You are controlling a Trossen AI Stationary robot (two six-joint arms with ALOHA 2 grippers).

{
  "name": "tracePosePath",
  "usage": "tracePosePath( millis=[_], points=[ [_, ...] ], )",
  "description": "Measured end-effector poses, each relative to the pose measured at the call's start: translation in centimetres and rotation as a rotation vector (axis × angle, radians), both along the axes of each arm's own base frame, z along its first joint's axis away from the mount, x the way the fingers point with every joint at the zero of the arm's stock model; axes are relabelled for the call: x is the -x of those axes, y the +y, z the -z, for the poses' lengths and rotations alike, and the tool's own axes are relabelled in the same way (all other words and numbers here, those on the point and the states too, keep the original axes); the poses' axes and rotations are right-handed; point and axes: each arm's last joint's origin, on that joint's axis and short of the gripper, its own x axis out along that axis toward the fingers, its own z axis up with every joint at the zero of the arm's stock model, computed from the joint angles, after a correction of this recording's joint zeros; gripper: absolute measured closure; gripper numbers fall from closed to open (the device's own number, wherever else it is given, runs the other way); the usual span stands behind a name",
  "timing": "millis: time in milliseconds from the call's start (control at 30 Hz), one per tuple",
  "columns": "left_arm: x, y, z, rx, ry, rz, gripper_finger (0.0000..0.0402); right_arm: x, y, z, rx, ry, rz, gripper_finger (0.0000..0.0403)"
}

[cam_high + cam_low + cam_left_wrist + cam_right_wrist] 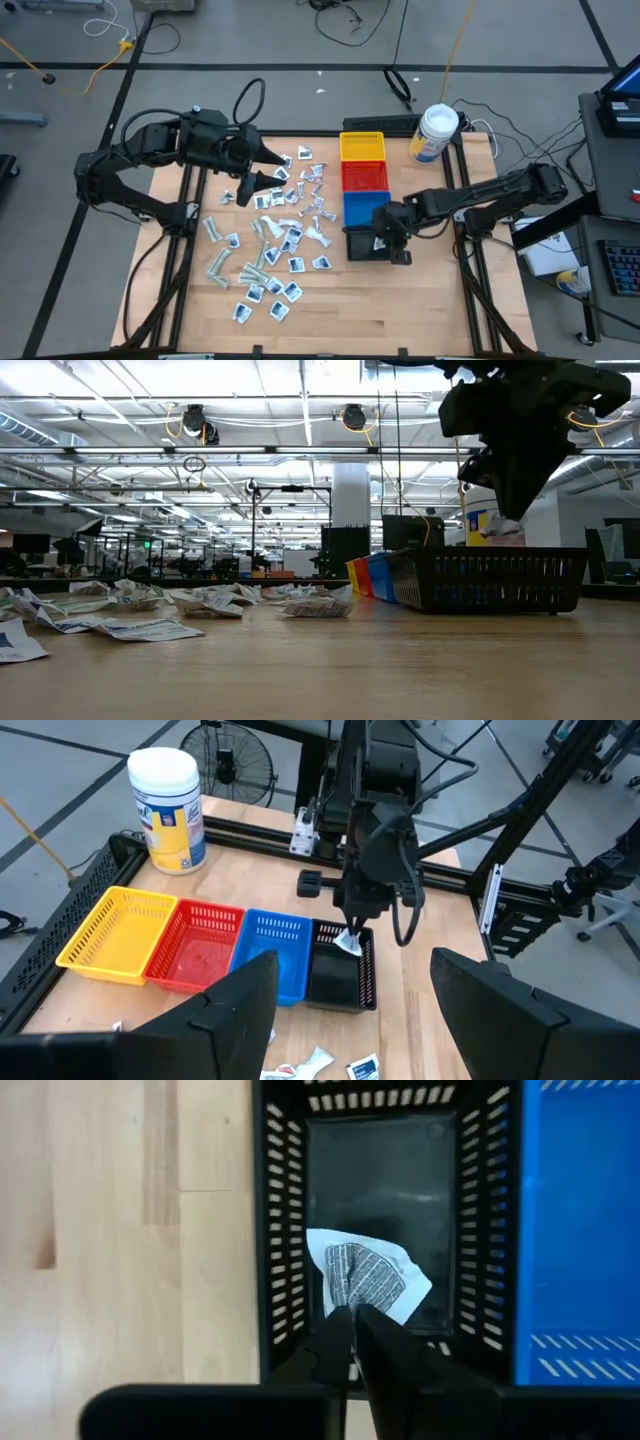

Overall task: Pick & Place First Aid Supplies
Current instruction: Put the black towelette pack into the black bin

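My right gripper (pixel 352 1318) hangs over the black bin (pixel 275 1230) at the near end of the row of bins, shut on a white printed packet (pixel 365 1275). In the low view the packet (pixel 500 528) shows just above the bin's rim (pixel 490 552). Many other first aid supplies (pixel 270 240) lie flat and scattered on the table's left half. My left gripper (pixel 262 165) is open above the far part of that scatter, touching nothing. My right gripper pinches the packet by one edge (pixel 350 1306) between its two fingertips. The fingers come from above, pointing steeply down into the bin. The packet sticks out past the tips, crumpled and tilted, above the bin's dark floor; whether it touches the floor I cannot tell.
A yellow bin (pixel 362 148), a red bin (pixel 364 177) and a blue bin (pixel 365 207) stand in a row beyond the black one. A white jar with a yellow label (pixel 436 133) stands at the far right corner. Bare wood (pixel 420 300) lies near the front edge.
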Motion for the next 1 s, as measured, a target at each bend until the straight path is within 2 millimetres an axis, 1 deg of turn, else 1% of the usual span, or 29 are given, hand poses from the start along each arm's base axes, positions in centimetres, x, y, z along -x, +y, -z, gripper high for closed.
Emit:
tracePosePath(
  millis=[67,167,300,400,467,533,600,867,1000],
  points=[
    [0.0,0.0,0.0,0.000,0.000,0.000,0.0133,0.0,0.0,0.0,-0.008,0.001,-0.007,0.0356],
    [0.0,0.0,0.0,0.003,0.000,-0.001,0.0133,-0.2,0.1,-0.1,-0.006,-0.027,-0.010,0.0310],
    [0.0,0.0,0.0,0.014,0.000,-0.006,0.0133,-0.3,-0.2,-0.5,0.065,-0.074,0.020,0.0243],
    [0.0,0.0,0.0,0.023,0.004,-0.009,0.0133,-0.3,-0.3,-1.0,0.088,-0.123,0.021,0.0203],
    [0.1,0.0,0.2,0.032,0.019,-0.005,0.0133,-0.5,-0.5,-1.9,0.091,-0.205,0.014,0.0185],
    [0.2,0.0,0.3,0.034,0.038,-0.004,0.0133,-0.7,-0.6,-3.0,0.102,-0.314,0.024,0.0174],
    [0.2,-0.1,0.5,0.036,0.055,-0.004,0.0133,-0.9,-1.0,-4.8,0.110,-0.471,0.053,0.0169],
    [0.3,-0.1,0.6,0.034,0.070,-0.003,0.0133,-1.0,-2.9,-11.7,0.042,-1.069,0.180,0.0176],
    [0.3,0.0,0.6,0.029,0.071,-0.005,0.0133,-0.8,-3.6,-13.9,-0.003,-1.277,0.239,0.0178]
  ],
)
